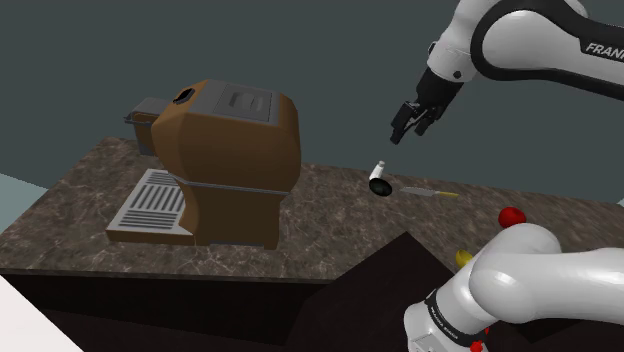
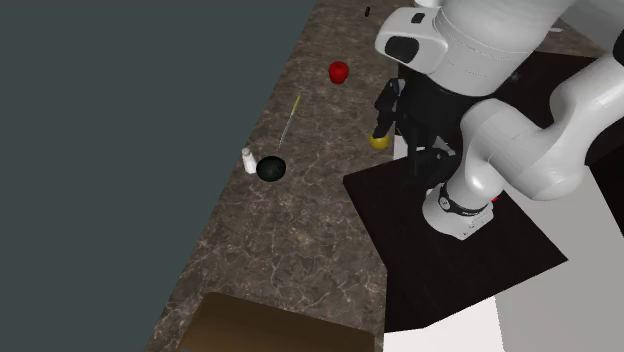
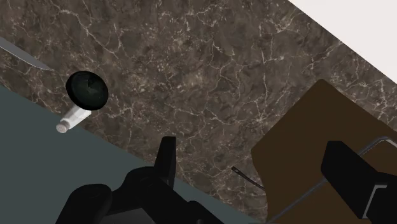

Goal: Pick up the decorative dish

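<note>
Dark grey wall (image 1: 300, 50) backs a dark veined marble tabletop (image 1: 330, 230). Big brown boxy coffee machine (image 1: 225, 160) stands toward one end of the tabletop. White Franka arm (image 1: 520, 40) reaches over it; black jaws stand apart, nothing between them, raised above the surface. Small round dark green-black dish (image 3: 88, 89) sits near the tabletop's wall-side edge, off to the side of the jaws, untouched. Tiny white bottle (image 3: 71, 119) lies just beside the dish, at that edge.
</note>
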`<state>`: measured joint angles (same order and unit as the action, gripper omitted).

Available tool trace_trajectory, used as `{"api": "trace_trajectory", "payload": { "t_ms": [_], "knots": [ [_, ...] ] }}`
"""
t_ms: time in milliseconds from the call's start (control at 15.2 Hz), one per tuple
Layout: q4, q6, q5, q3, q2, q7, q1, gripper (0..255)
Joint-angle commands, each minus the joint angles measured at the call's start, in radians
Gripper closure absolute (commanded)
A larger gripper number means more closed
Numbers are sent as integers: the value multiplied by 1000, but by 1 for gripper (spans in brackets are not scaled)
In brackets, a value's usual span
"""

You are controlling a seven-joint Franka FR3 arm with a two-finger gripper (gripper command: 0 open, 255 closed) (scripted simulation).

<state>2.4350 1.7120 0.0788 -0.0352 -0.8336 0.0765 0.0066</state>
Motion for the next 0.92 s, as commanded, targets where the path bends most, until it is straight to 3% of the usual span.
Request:
{"api": "trace_trajectory", "payload": {
  "t_ms": [0, 462, 858],
  "knots": [
    [0, 0, 0, 0, 0, 0, 0, 0],
    [114, 177, 71, 142, 72, -156, -33, 0],
    [157, 343, 122, 267, 203, -292, -58, 0]
  ]
}}
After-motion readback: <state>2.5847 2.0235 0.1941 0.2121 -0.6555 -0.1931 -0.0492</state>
